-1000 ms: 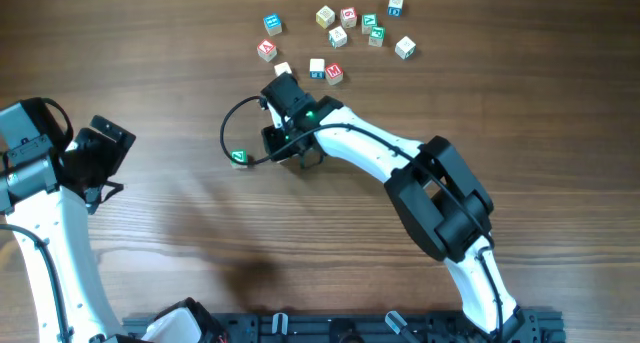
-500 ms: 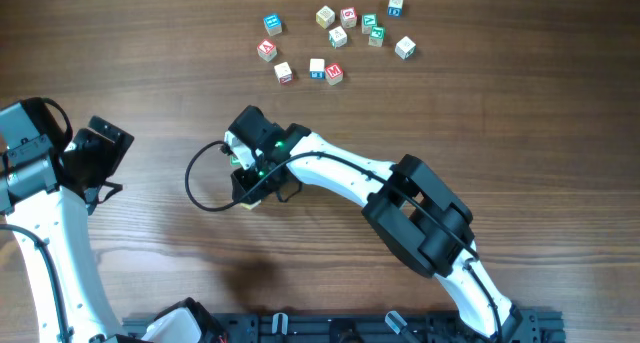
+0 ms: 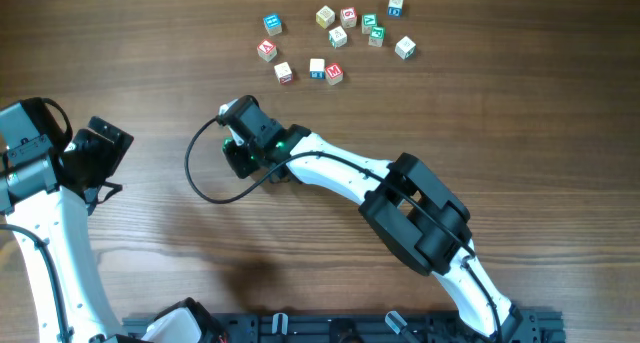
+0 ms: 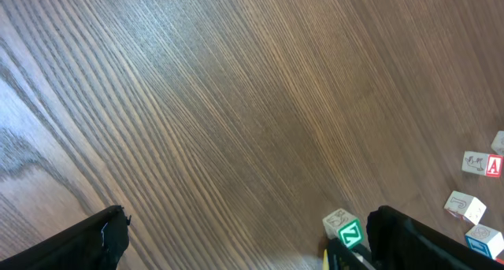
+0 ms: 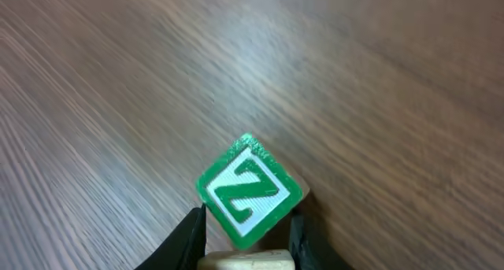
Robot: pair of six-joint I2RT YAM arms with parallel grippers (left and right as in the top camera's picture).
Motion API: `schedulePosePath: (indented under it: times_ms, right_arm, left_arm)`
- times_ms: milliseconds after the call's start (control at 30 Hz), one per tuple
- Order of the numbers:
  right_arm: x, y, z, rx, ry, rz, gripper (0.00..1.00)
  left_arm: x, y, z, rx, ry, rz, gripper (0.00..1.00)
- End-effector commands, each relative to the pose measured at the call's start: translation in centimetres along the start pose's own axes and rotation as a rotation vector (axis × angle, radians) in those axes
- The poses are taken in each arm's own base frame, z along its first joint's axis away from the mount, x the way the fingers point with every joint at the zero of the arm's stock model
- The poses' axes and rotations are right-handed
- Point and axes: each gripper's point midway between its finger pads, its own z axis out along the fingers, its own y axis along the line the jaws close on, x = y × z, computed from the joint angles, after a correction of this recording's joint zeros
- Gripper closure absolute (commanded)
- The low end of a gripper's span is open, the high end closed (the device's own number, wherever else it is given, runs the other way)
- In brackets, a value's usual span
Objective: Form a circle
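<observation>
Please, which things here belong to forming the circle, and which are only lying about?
For the job: green Z block, on the table; another block, held in the right tool; the letter blocks clustered beyond it.

Just there: left tool, open and empty, off to one side; wooden table. No stray objects seen.

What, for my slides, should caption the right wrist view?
Right gripper shut on a block, with a green Z block and the wooden table beyond.

A cluster of blocks (image 3: 338, 35) lay far back on the tabletop (image 3: 500, 103). Nearer and to its left, the Z block (image 5: 248, 190) sat just beyond the right hand's (image 3: 238, 153) fingers, which held another block, perhaps touching the surface. The left hand (image 3: 100, 158) stood well apart at the left edge.
</observation>
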Motion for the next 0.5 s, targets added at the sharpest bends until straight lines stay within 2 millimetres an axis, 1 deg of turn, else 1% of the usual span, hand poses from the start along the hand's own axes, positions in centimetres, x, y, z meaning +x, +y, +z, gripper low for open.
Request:
schedulePosePath:
  times_ms: [0, 67, 167, 233, 333, 400, 467]
  right_arm:
    - [0.2, -0.1, 1.1, -0.021, -0.013, -0.019, 0.95]
    - [-0.6, 0.1, 1.0, -0.030, -0.047, -0.025, 0.95]
    - [-0.9, -0.4, 1.0, -0.010, -0.058, -0.024, 0.95]
    - [-0.6, -1.5, 0.6, 0.016, -0.030, -0.003, 0.95]
    - [-0.2, -3.6, -0.7, 0.053, 0.018, 0.035, 0.96]
    - [0.0, -5.9, -1.7, 0.103, 0.044, 0.065, 0.96]
    - [-0.3, -6.9, -1.8, 0.110, 0.035, 0.041, 0.96]
  left_arm:
    - [-0.1, 0.4, 0.2, -0.016, 0.000, -0.007, 0.00]
    - [-0.1, 0.4, 0.2, -0.016, 0.000, -0.007, 0.00]
    - [-0.1, 0.4, 0.2, -0.016, 0.000, -0.007, 0.00]
    - [-0.1, 0.4, 0.2, -0.016, 0.000, -0.007, 0.00]
    - [-0.1, 0.4, 0.2, -0.015, -0.001, -0.007, 0.00]
    - [-0.2, 0.3, 0.2, -0.014, -0.003, -0.007, 0.00]
    - [-0.2, 0.3, 0.2, -0.013, -0.003, -0.007, 0.00]
